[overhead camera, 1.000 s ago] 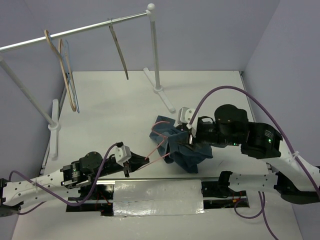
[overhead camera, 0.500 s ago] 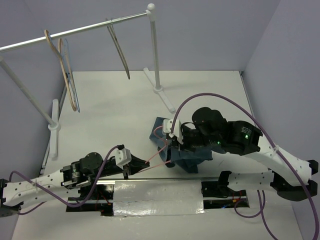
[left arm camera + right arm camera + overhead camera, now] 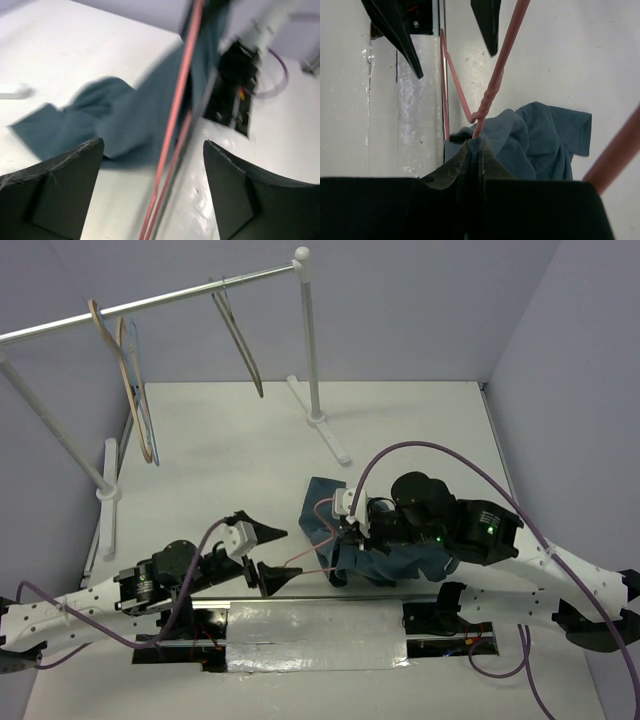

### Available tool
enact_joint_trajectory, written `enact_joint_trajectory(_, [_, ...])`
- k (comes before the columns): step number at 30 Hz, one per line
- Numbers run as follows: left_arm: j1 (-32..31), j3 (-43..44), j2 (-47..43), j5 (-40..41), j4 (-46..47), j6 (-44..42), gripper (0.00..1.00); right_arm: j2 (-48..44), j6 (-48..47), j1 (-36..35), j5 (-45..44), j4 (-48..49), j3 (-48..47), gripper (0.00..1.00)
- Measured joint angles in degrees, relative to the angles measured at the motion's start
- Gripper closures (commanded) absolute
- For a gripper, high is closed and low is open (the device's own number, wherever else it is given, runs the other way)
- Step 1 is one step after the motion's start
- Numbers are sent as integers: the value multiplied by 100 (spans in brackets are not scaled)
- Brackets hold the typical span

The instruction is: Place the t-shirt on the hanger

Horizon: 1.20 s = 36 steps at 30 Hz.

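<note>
The left fingers [image 3: 262,531] stand spread wide, the hanger [image 3: 315,567] wire running between them. The right fingers [image 3: 451,172] pinch the t-shirt [image 3: 405,560], bunched near the surface's [image 3: 230,450] front edge, well apart from the rail [image 3: 150,305].

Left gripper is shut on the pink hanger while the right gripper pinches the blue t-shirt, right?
No: the left gripper is open, the hanger passing between its spread fingers, per the left wrist view. The right gripper does pinch the t-shirt.

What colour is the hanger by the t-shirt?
Red-pink; the hanger shows best from the right wrist.
</note>
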State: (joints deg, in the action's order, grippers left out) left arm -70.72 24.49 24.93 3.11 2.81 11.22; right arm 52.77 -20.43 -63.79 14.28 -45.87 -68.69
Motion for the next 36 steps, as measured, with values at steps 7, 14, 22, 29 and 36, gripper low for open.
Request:
enact_joint_trajectory(7, [0, 1351, 44, 2186, -870, 382, 24, -223, 448, 0, -944, 232, 162, 100])
enact_joint_trajectory(14, [4, 1904, 79, 3659, -1725, 1078, 27, -225, 1019, 22, -2201, 304, 162, 100])
enact_joint_trajectory(22, [2, 483, -2, 3475, -1084, 1657, 29, 20, 1648, 31, -3005, 457, -87, 100])
enact_joint_trajectory(29, [0, 136, 1119, 2695, 269, 2170, 29, 105, 1969, 31, -3161, 581, -240, 100])
enact_joint_trajectory(36, [0, 101, 2304, 2328, 1207, 2507, 29, 96, 2175, 31, -3147, 745, -229, 100])
